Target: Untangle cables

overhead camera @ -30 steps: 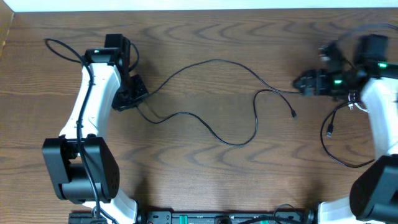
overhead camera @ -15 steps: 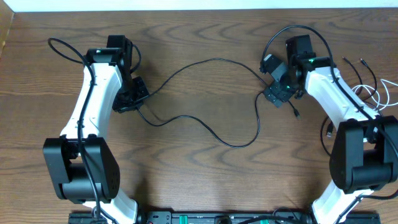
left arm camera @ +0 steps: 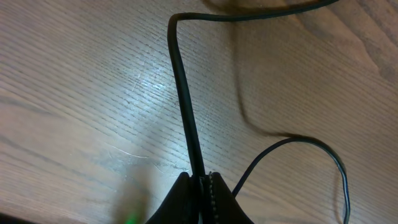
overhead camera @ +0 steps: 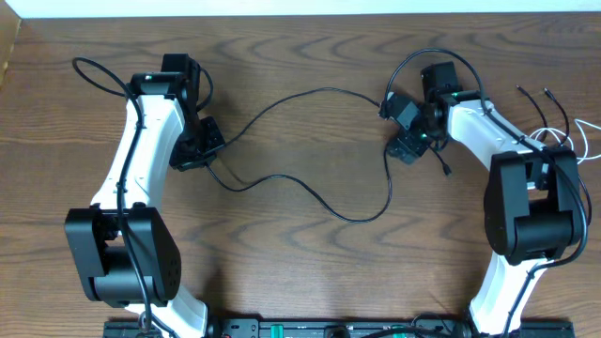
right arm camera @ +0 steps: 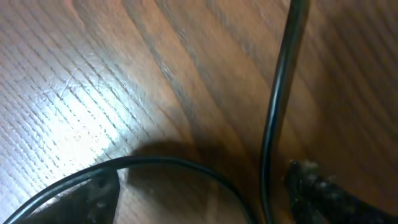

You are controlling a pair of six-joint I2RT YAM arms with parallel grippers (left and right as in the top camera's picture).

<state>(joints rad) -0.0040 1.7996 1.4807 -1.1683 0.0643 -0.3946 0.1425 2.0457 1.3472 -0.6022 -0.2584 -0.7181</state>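
- Thin black flexible cable (overhead camera: 319, 192): lies in loose curves across the middle of the brown wood-grain table (overhead camera: 300, 272), running from 9 o'clock to 3 o'clock.
- Further thin black and white cables (overhead camera: 563, 127): bunched at the 3 o'clock edge.
- Handling, judged: light, limp, smooth-jacketed; likely to slip, so take hold on a straight run near a plug.
- Left gripper (left arm camera: 202, 186): clenched on the cable.
- Right gripper (overhead camera: 406, 145): jaws apart, straddling the cable; no grasp evident.
- Markings: 0 legible.

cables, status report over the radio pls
Left hand shut on black cable. Right hand open, low over the same cable. Other cables lie far right.
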